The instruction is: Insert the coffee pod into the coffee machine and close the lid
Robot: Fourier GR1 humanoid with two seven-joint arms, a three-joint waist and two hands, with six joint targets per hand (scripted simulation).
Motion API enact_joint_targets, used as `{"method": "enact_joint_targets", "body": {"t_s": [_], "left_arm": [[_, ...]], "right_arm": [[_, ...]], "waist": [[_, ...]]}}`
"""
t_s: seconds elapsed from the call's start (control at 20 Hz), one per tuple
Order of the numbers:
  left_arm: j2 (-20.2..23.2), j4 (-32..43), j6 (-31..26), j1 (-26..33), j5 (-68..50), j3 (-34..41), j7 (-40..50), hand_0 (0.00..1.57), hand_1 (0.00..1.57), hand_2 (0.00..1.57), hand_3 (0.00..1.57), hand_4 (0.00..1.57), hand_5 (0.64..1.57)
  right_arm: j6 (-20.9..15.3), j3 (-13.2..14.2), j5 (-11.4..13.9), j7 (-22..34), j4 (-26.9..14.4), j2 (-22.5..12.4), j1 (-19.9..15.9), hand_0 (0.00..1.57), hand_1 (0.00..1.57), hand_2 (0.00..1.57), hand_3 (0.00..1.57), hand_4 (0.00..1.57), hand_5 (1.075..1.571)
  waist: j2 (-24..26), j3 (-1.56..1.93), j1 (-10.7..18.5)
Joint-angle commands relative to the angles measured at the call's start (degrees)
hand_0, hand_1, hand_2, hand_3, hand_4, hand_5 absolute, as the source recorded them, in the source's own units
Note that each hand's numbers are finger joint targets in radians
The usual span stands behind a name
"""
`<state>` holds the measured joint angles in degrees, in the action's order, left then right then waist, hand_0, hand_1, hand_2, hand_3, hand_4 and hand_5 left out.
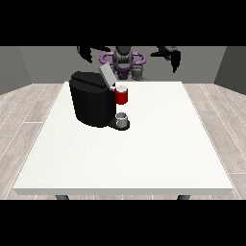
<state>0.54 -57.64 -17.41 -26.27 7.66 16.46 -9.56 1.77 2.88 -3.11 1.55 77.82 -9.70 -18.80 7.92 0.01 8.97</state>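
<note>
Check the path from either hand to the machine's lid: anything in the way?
Nothing visible. Both hands, at the view's left and right, hang raised at the table's far edge. The coffee machine has its lid tilted up; a silver cup sits on its base.

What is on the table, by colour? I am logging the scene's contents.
Black: 1, the coffee machine
Red: 1, the pod holder
Grey: 1, the cup
Total: 3
</note>
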Motion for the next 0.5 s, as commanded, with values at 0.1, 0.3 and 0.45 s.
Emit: {"method": "enact_joint_targets", "body": {"t_s": [0.1,0.3,0.45], "left_arm": [[-0.52,-8.3,1.83,5.98,-5.12,-6.82,3.35,0.0,0.0,0.0,0.0,0.0,1.571],[-0.52,-14.75,1.92,10.26,-6.38,-7.92,4.53,0.0,0.0,0.0,0.0,0.0,1.571],[2.16,-15.95,3.23,9.09,-6.44,-4.84,4.49,0.0,0.0,0.0,0.0,0.0,1.571]], "right_arm": [[0.18,3.37,-1.44,-1.32,-8.22,0.0,-3.89,0.0,0.0,0.0,0.0,0.0,1.571],[0.75,4.88,-0.21,-5.08,-12.06,-2.08,-6.46,0.0,0.0,0.0,0.0,0.0,1.571],[2.6,1.69,0.6,-5.96,-11.01,0.09,-5.81,0.0,0.0,0.0,0.0,0.0,1.571]], "waist": [[-2.06,0.01,2.39],[-4.42,0.01,3.03],[-6.66,-0.01,-1.74]]}}
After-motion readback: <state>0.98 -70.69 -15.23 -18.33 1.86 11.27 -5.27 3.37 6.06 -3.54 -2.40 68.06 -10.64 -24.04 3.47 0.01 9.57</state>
